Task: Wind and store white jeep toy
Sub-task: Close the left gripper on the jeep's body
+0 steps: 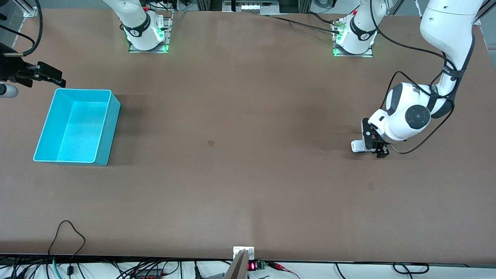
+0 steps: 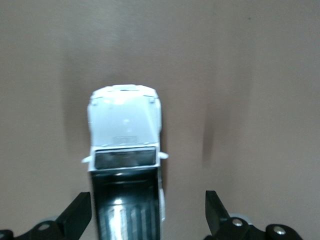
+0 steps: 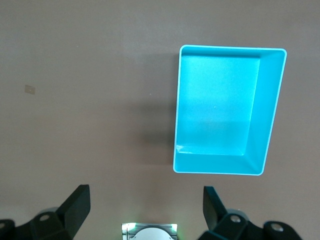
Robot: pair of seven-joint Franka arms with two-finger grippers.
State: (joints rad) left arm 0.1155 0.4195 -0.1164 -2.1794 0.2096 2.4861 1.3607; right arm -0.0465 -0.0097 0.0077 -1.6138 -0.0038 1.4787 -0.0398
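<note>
- The white jeep toy (image 2: 125, 165) lies on the table (image 1: 248, 174) toward the left arm's end, about midway between the long edges.
- The left pincer (image 2: 148, 212) stands spread astride its roofed end, the long axis running straight out between the fingers.
- The right pincer (image 3: 147, 210), also spread, waits above the table by the cyan bin (image 3: 270, 120) near the right arm's end.

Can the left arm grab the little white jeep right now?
Probably yes. The left gripper is low over the white jeep toy, open fingers on either side, with the toy between them.
</note>
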